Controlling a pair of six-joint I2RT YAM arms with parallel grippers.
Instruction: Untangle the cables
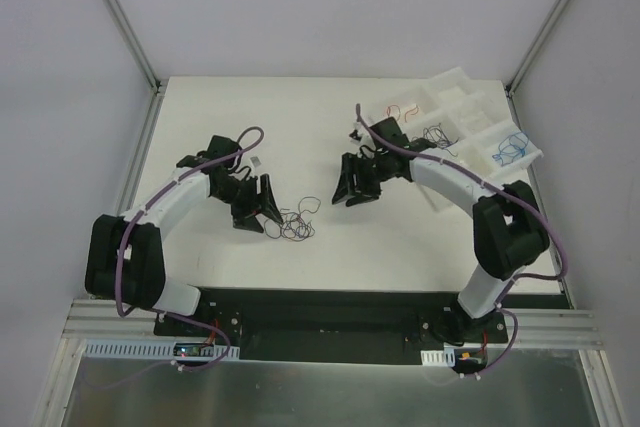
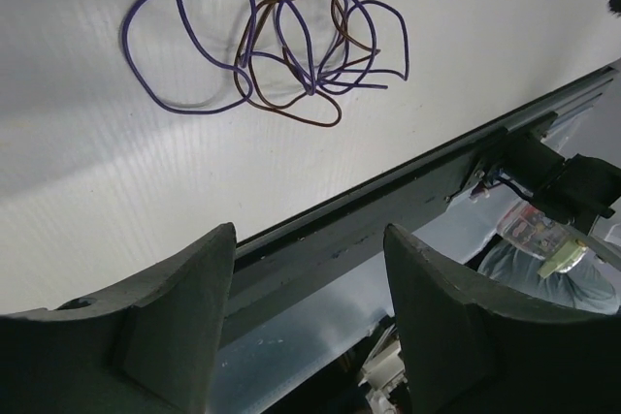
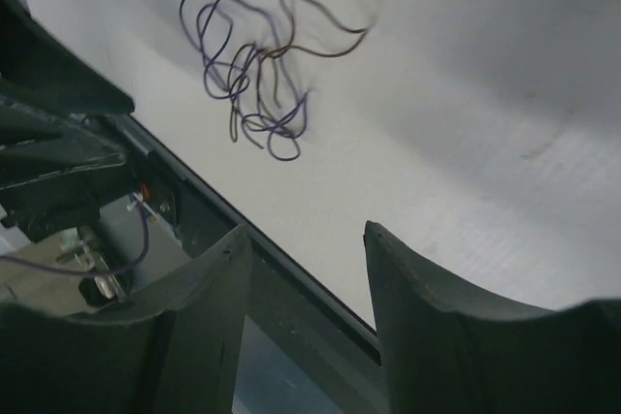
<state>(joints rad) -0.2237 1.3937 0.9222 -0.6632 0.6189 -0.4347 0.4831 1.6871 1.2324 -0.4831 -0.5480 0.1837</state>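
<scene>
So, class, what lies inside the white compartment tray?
Red wires, black wires and blue wires, each in separate compartments of the tray. The right arm covers its near corner.

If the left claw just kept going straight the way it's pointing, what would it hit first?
Probably the white table, just short of the tangle of purple and brown cables ahead of the left gripper. Nothing else lies between; depth is unclear, so it might brush them.

Thin purple and brown cables (image 1: 293, 223), looped, tangled in one loose clump, flat on the table (image 1: 250, 137)
</scene>
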